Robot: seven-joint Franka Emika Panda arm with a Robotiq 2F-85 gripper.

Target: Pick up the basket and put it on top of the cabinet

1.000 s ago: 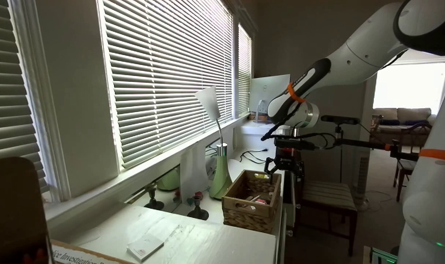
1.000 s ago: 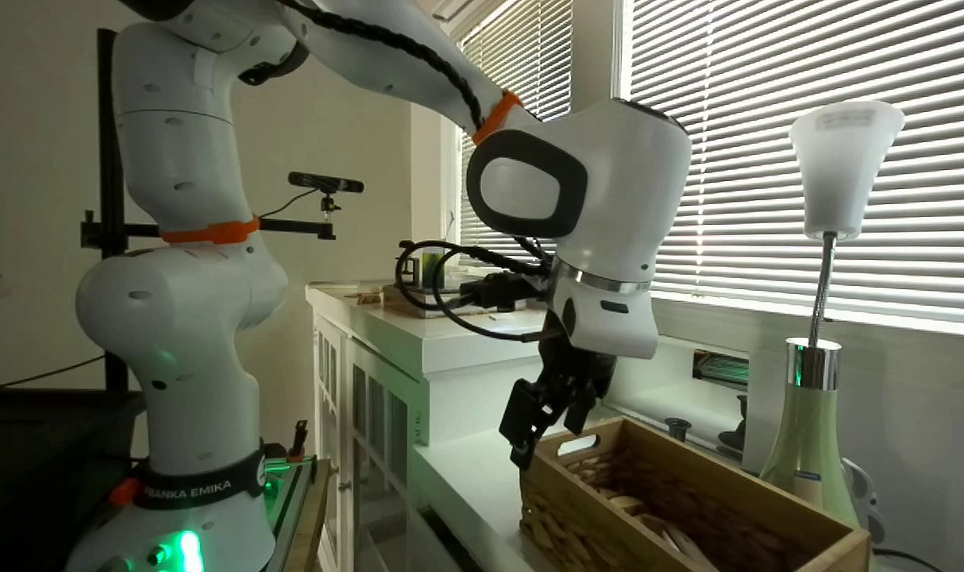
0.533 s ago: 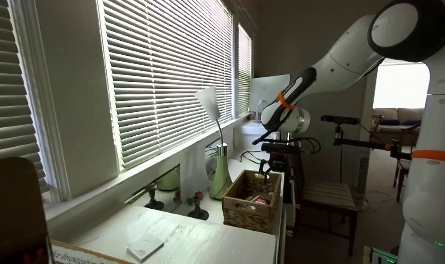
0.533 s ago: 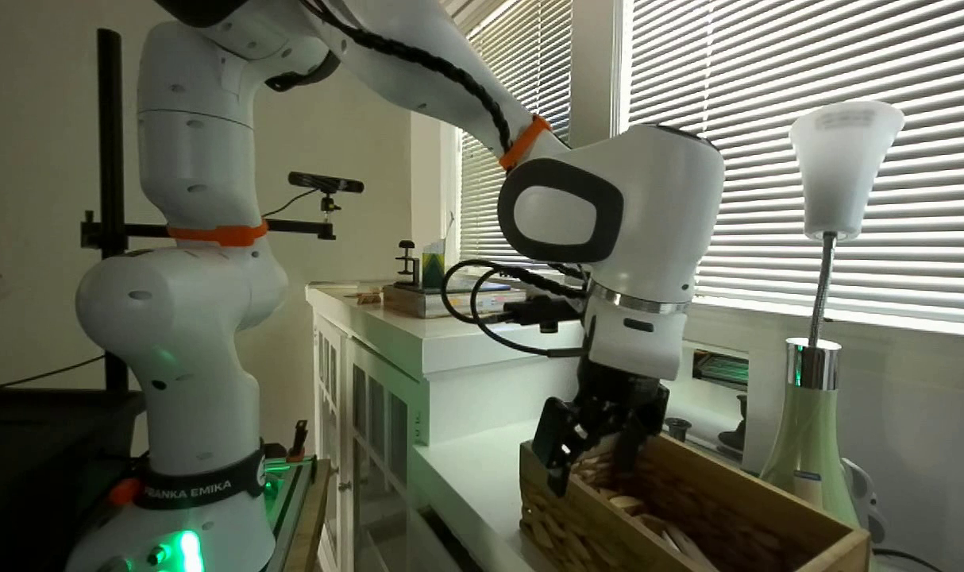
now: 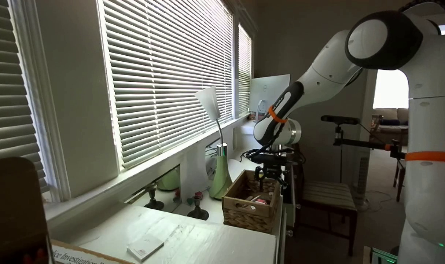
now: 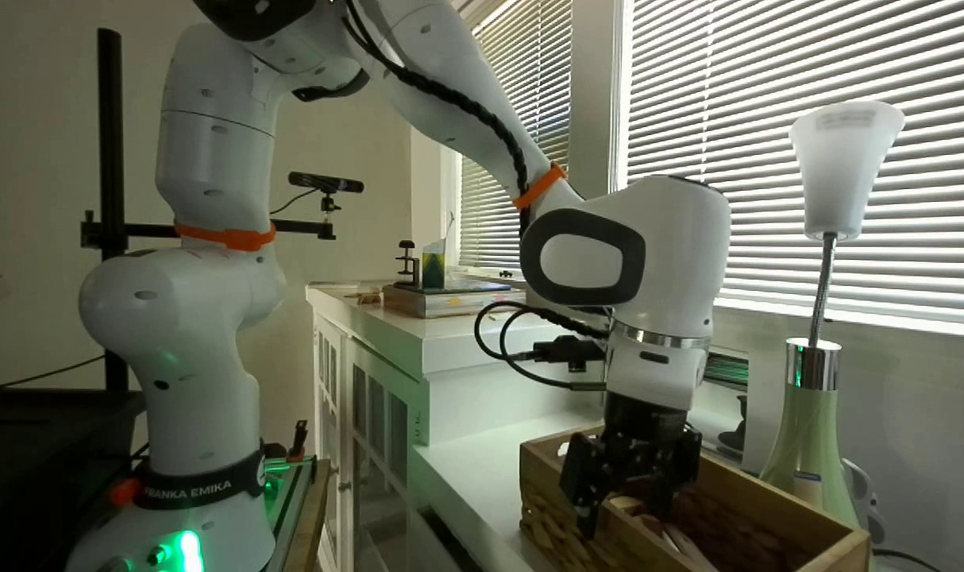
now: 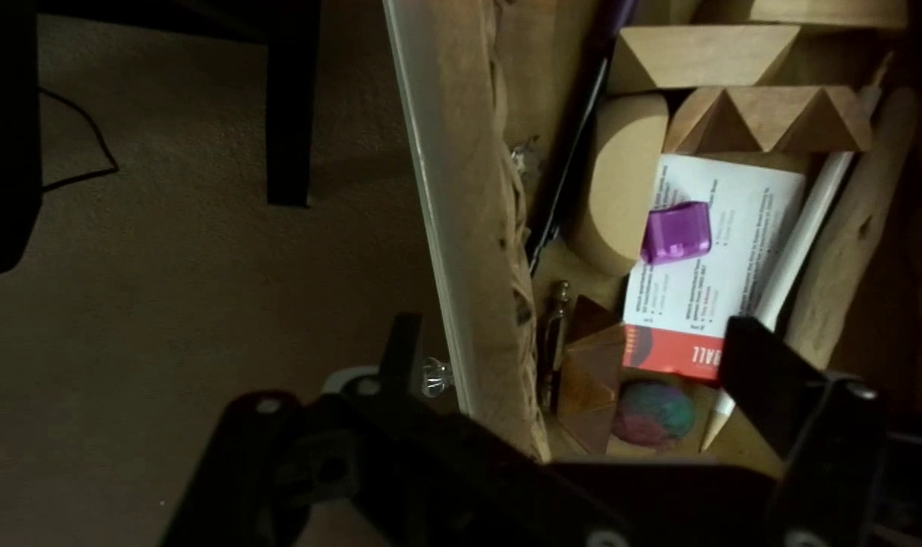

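Note:
The basket (image 5: 249,219) is a tan-brown woven box with a wooden rim. It stands on a lower white surface beside the cabinet, and also shows in an exterior view (image 6: 547,516). The cabinet has a pale flat top (image 5: 208,238), higher than that surface, also in an exterior view (image 6: 399,327). My gripper (image 6: 625,512) is open at the basket's long side, one finger outside the wall and one inside. It is seen also in an exterior view (image 5: 272,183). In the wrist view my fingers (image 7: 575,342) straddle the basket's wall (image 7: 499,357), apart from it.
The basket holds wooden blocks (image 7: 624,182), a card (image 7: 749,235), a purple item (image 7: 679,232) and a white stick. A green lamp (image 5: 221,179) and a dark candle holder (image 5: 198,211) stand beside it. A small white pad (image 5: 145,246) and a flat box (image 6: 450,302) lie on the cabinet top.
My gripper has moved down and along the basket, from its end by the handle to over the long side wall. The basket has not moved. The gripper stays open.

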